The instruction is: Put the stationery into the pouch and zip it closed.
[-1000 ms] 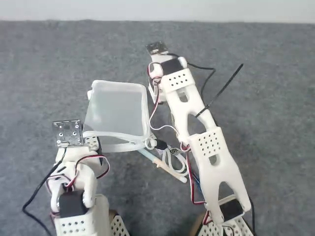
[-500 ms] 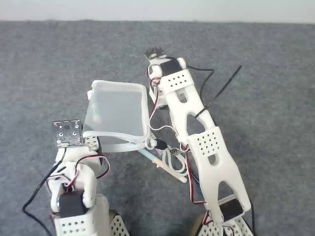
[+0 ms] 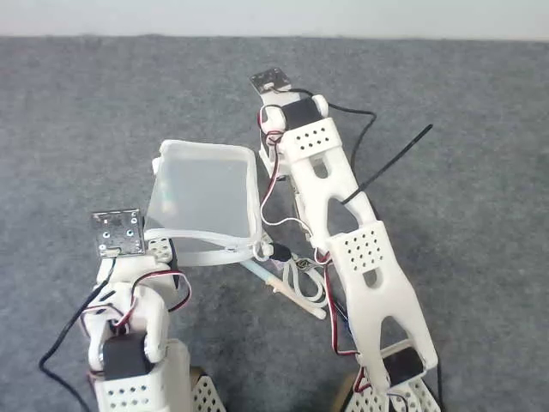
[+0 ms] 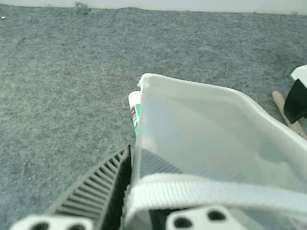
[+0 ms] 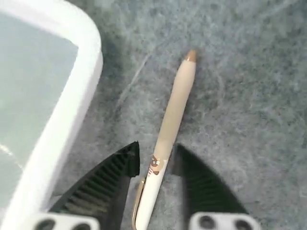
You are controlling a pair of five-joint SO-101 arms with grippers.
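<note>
**Two pens on the bench, pouch held at its edge**

One translucent white pouch [image 3: 206, 193] sits on the grey bench [image 3: 77, 112] between the two arms, with its white edge band running round it. In the left wrist view a white and green tube [image 4: 135, 111] shows at the pouch's far corner. Its cap pokes past the rim and its body is seen through the clear wall, so whether it lies inside the pouch or beneath it cannot be told. No other contents can be made out through the wall.

The left tool [image 4: 136, 191] is clamped on the pouch's white band at the near edge, with the ribbed dark finger [image 4: 103, 179] pressed against the outside of the wall.

The right tool [image 5: 156, 148] hangs over a beige pen [image 5: 175, 103] with a copper tip, which lies flat on the bench just beside the pouch's rounded corner. Its two fingers are apart, one on each side of the barrel and close to it; contact cannot be judged.

A second pen [image 3: 292, 296], pale blue and cream, lies on the bench near the arm bases, its blue end at the pouch's near edge.
</note>
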